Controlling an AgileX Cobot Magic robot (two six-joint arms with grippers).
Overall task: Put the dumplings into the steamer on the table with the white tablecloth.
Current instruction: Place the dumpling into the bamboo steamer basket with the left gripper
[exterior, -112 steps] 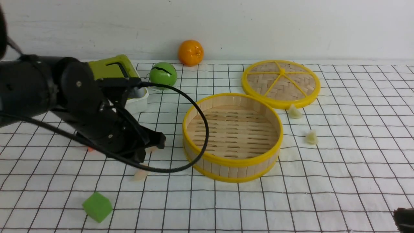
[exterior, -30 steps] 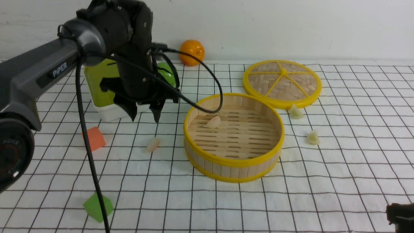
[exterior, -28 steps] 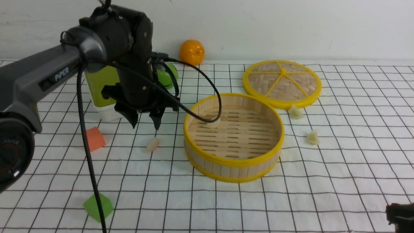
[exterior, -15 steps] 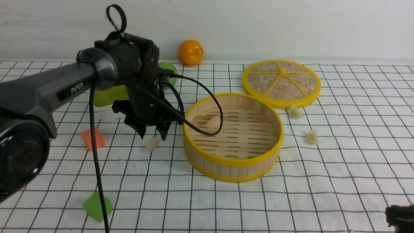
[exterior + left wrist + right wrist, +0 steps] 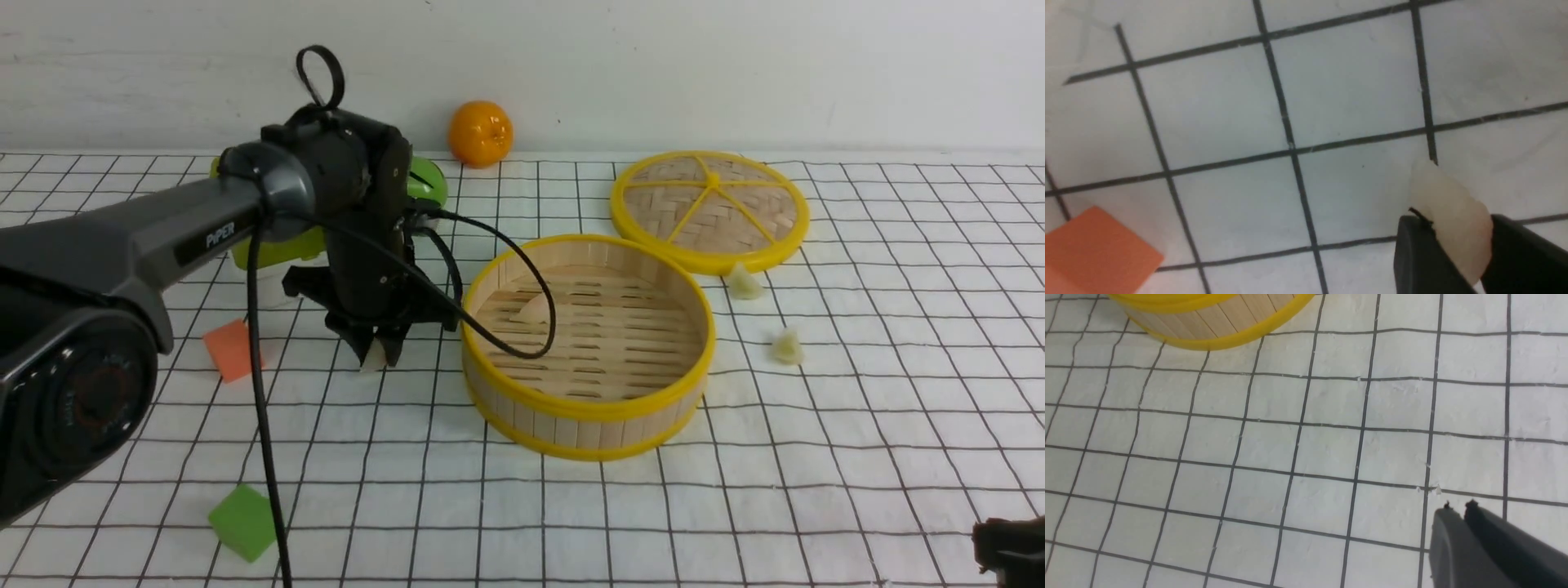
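The bamboo steamer point(image 5: 571, 429) stands mid-table on the white tablecloth point(image 5: 857, 457). Left of it, my left gripper point(image 5: 377, 358) points down at the cloth, shut on a pale pinkish dumpling point(image 5: 372, 360). The left wrist view shows that dumpling point(image 5: 1453, 208) pinched between the two black fingers of the left gripper point(image 5: 1453, 221). Another pinkish dumpling point(image 5: 535, 306) lies on the steamer floor, partly behind the arm's cable. Two yellow-green dumplings point(image 5: 744, 283) point(image 5: 787, 346) lie right of the steamer. My right gripper point(image 5: 1008, 547) point(image 5: 1457, 506) rests shut and empty at the near right corner, the steamer point(image 5: 1216, 322) ahead of it.
The flat woven lid point(image 5: 709, 208) lies behind the steamer on the right. An orange point(image 5: 481, 132), a green ball point(image 5: 429, 181) and a green-and-white container point(image 5: 277, 245) stand at the back left. An orange cube point(image 5: 231, 349) point(image 5: 1098, 253) and a green cube point(image 5: 242, 521) lie on the left.
My left gripper came down from above the cloth onto the dumpling beside the steamer, and its jaws closed on it. The right arm has stayed still.
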